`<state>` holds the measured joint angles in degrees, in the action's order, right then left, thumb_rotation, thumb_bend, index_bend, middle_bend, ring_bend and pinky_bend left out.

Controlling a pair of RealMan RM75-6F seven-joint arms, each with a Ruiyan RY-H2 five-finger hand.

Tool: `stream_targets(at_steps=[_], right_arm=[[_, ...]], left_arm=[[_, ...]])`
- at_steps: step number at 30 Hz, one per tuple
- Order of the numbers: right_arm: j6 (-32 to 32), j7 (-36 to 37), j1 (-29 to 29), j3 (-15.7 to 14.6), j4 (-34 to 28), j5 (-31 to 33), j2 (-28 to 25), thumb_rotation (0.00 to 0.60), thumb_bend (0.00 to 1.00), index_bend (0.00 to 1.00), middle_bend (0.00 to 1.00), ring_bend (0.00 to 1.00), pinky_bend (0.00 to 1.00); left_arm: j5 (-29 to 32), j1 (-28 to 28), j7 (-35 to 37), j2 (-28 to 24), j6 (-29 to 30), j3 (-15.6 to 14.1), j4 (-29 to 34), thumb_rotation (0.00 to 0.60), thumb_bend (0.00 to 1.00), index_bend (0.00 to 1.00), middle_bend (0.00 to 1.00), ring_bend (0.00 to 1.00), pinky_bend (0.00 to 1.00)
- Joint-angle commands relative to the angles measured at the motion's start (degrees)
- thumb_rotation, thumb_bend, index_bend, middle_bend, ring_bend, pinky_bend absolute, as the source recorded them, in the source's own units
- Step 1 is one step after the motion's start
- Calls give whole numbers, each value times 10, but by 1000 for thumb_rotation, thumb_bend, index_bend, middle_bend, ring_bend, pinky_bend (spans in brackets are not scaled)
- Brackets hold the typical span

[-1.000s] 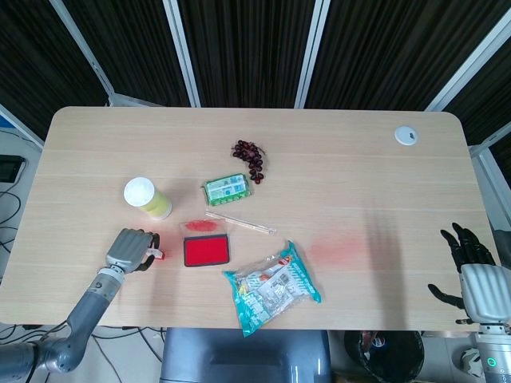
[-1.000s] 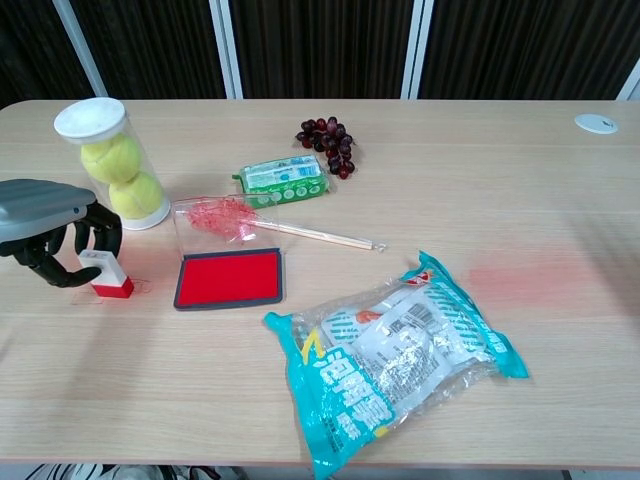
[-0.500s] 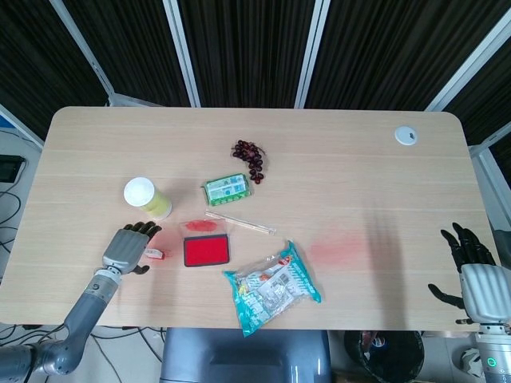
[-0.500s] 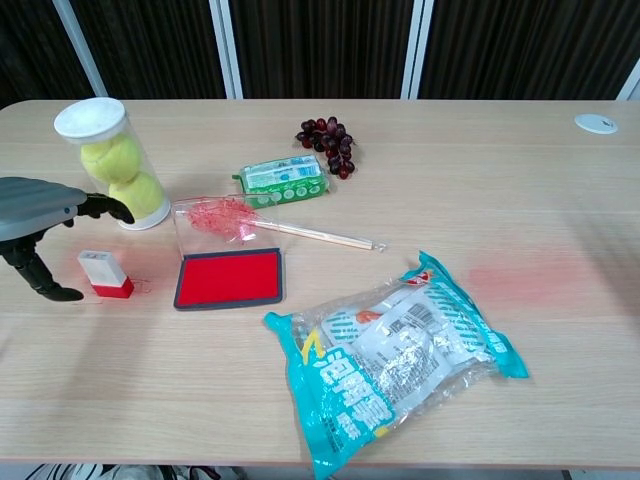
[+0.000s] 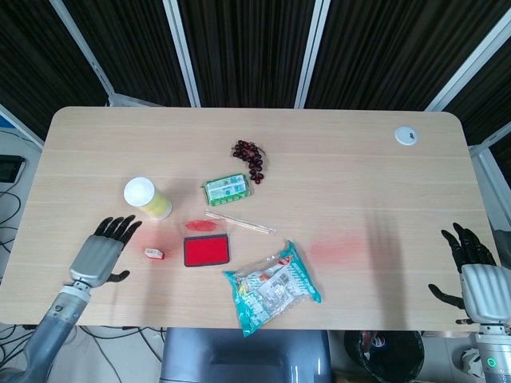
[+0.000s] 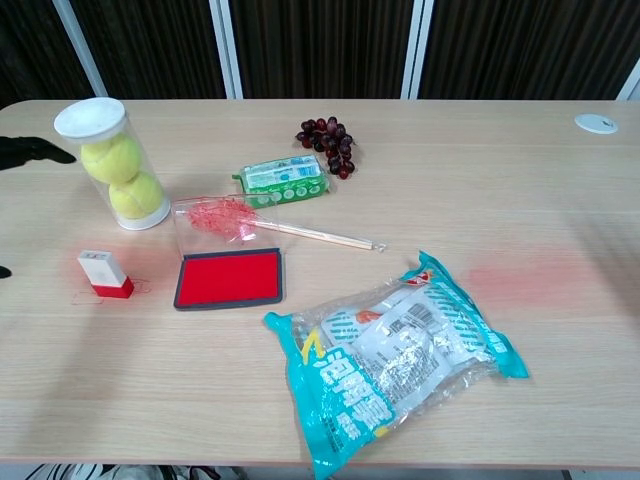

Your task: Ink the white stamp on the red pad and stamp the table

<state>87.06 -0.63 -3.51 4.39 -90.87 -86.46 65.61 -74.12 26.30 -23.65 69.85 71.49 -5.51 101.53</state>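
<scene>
The white stamp (image 5: 154, 254) (image 6: 105, 273) with a red base stands alone on the table, left of the red ink pad (image 5: 207, 250) (image 6: 229, 277). The pad lies open, its clear lid (image 6: 222, 219) folded back and smeared red. My left hand (image 5: 101, 253) hovers left of the stamp, fingers spread, holding nothing; only its fingertips (image 6: 30, 150) show at the chest view's left edge. My right hand (image 5: 473, 270) is open off the table's right front corner.
A tube of tennis balls (image 5: 147, 198) (image 6: 115, 165) stands behind the stamp. A green packet (image 5: 227, 189), grapes (image 5: 250, 159), a thin stick (image 5: 239, 223), a teal snack bag (image 5: 272, 289) and a red smear on the table (image 5: 339, 249) lie to the right.
My left hand let go of the stamp, opened and drew back to the left. The stamp stays standing where it was set. The right hand has not moved.
</scene>
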Motion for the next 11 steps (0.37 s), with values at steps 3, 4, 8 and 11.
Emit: stream_targets(at_steps=[3,4,8,11], right_arm=[[1,-4,0,1,-2,1,0,600,175,135,0,0,190],[1,-4,1,1,-2,1,0,600,175,135,0,0,190],[3,-9,1,1,-2,0,2,600,174,135,0,0,190],[4,-13,1,0,-3,0,3,600,175,135,0,0,190]], left_arm=[[-110,-78,82,-58,120,-43,-24,600,110,0,0,0,30],[-117,-88,94,-61,135,-45,-32,600,109,0,0,0,27],[-135,-132,147,-66,188,-53,-68,600,105,0,0,0,16],[-141,-149,170,-67,207,-51,-88,600,105,0,0,0,16]])
